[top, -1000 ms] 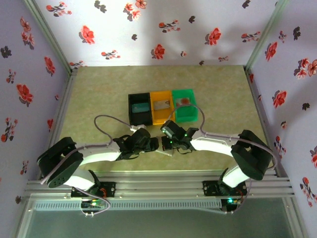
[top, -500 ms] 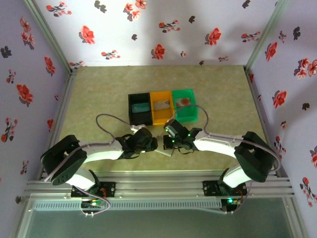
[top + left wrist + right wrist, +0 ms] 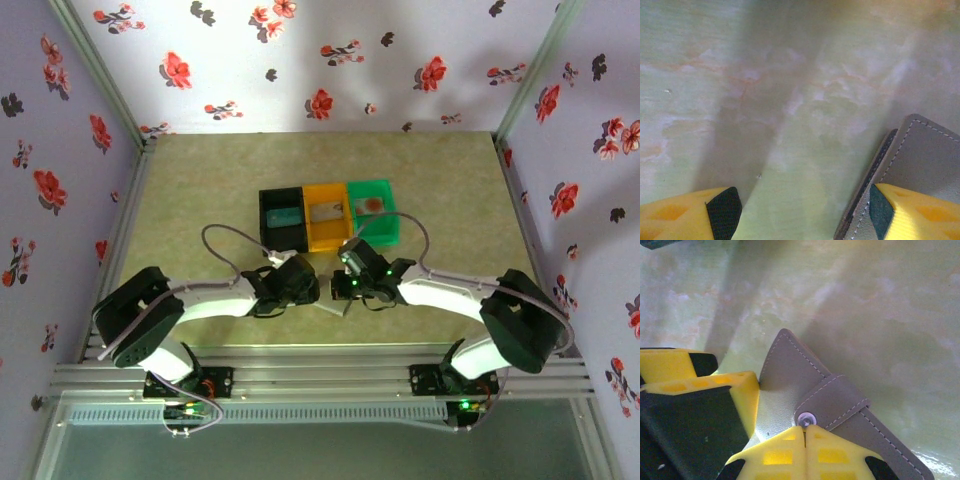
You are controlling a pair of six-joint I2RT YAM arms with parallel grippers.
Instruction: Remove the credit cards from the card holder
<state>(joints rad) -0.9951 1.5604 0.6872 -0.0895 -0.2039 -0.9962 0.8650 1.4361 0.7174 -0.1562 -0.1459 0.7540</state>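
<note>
Cards appear to be out already: a teal one lies in the black bin, a grey one in the orange bin, and a pale one in the green bin. Holder lies flat on the worktop between the arms; whether it still contains a card cannot be told. Left claw is released, with one finger on the holder. Right claw is clenched at the snap strap.

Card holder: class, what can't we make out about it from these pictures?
Top external: card holder mostly hidden under the left gripper and right gripper.
Left wrist: cut off by the frame edge and a finger.
Right wrist: its inside, hidden by its outer face.
</note>
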